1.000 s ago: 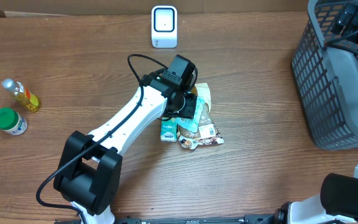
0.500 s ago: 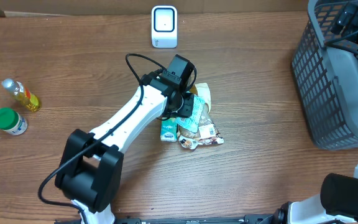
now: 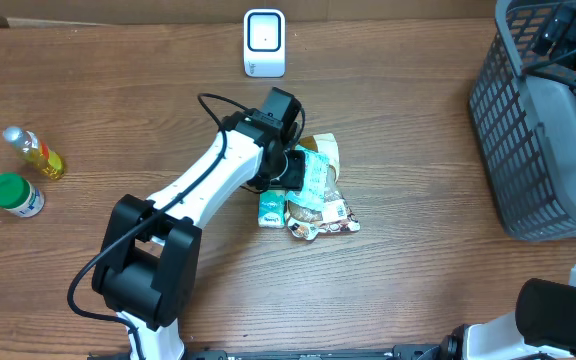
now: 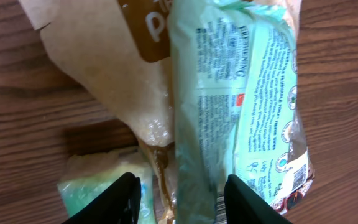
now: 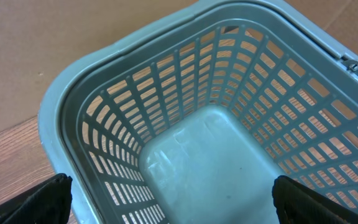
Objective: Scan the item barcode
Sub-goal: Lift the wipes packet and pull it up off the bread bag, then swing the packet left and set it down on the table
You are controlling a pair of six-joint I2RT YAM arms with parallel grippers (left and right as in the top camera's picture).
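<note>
Swung the left arm's wrist slightly leftward and toward the white scanner (image 3: 264,43) since a second earlier, with the packet pile unmoved. Saw brown wood-grain table (image 3: 448,250) all round, plain cardboard-brown board behind. Held the left gripper (image 4: 180,180) with jaws apart, low over the pile at mid-table, straddling the edge of the mint-green packet (image 4: 241,93). Found that packet lying across a tan paper bag (image 4: 104,62), beside a small green pack (image 4: 98,183). Kept the right gripper (image 5: 179,196) spread wide above the grey basket (image 5: 104,124) at the right edge. Noted an oil bottle (image 3: 34,152) and green-lidded jar (image 3: 15,194) far left, well apart from the pile.
</note>
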